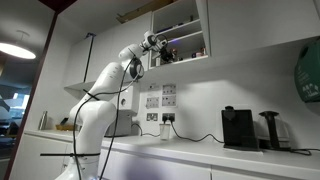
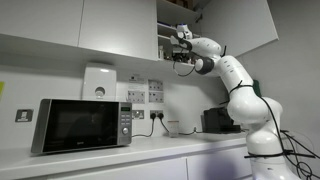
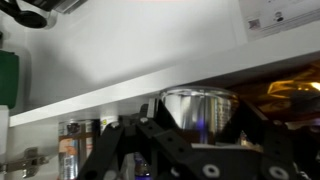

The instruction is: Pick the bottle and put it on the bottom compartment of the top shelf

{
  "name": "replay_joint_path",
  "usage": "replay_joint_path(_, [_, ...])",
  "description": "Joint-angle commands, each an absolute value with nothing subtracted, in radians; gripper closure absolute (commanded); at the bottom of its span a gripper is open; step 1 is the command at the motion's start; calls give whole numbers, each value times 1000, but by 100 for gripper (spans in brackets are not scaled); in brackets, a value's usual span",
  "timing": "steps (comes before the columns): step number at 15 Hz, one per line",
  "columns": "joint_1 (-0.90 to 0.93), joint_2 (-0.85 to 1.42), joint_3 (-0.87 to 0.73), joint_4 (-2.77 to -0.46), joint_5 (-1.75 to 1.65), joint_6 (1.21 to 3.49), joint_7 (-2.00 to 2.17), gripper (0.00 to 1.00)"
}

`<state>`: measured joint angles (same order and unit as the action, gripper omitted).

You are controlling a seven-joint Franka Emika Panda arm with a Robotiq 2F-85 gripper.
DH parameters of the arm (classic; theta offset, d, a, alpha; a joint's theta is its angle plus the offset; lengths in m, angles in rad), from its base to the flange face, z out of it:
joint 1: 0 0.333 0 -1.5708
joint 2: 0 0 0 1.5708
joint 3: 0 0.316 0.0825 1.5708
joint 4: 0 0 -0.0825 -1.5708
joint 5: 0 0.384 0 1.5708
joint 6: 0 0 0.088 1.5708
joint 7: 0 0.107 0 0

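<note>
In the wrist view a shiny, pale, wide bottle (image 3: 197, 108) sits between the two black fingers of my gripper (image 3: 197, 138), which is shut on it. A white shelf board (image 3: 120, 95) runs across just above it. In both exterior views the arm reaches up to the white wall cabinet, and the gripper (image 1: 160, 47) (image 2: 182, 48) is at the open front of the bottom compartment (image 1: 190, 44) (image 2: 166, 44), under the dividing board. The bottle itself is too small to make out in the exterior views.
Small jars (image 3: 75, 145) stand in the compartment to the left of the gripper, and more items (image 1: 198, 50) stand further in. On the counter below are a black coffee machine (image 1: 237, 128), a microwave (image 2: 80, 125) and a small cup (image 1: 165, 131). The cabinet door (image 2: 235, 25) hangs beside the arm.
</note>
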<state>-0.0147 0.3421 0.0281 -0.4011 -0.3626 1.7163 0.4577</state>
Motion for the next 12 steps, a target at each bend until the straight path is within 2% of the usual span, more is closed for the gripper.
replay_joint_path(1, [-58, 321, 72, -459, -256, 1732, 389, 42])
replay_joint_path(9, [-14, 329, 9, -460, -362, 1758, 374, 42])
replay_joint_path(10, [41, 424, -75, -296, -390, 1707, 365, 42])
replay_joint_path(11, [28, 350, -52, -443, -468, 1795, 403, 42])
replay_joint_path(12, [47, 362, -83, -435, -512, 1815, 420, 42])
